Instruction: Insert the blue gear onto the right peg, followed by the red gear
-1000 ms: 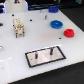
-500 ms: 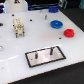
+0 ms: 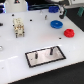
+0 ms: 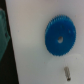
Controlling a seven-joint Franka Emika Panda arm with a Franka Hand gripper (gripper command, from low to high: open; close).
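Blue gear (image 4: 59,40) — flat, toothed, holed hub — lies free; gripper fingers' state can't tell.

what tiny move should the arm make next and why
Probably centre over the blue gear and descend to grasp it. It lies flat on the white table, ungrasped, apart from the red gear. Both pegs on the plate, including the right peg, stand bare. Blue goes first. The gripper itself is in view.
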